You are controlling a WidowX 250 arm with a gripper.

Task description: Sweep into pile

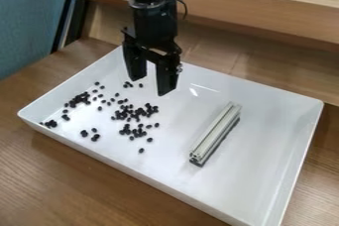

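Observation:
The black gripper hangs over the back left part of the white tray, its two fingers spread apart with nothing between them. Small black beans lie scattered across the tray's left half, in front of and to the left of the gripper. Some are clustered near the middle left, others close to the left wall. Right of the beans, a pale grooved bar with a dark underside rests on the tray floor at a slant, apart from the gripper.
Raised walls run around the tray, which stands on a brown wooden table. Behind it is a raised wooden ledge. A blue-grey surface and a dark metal leg stand at the back left.

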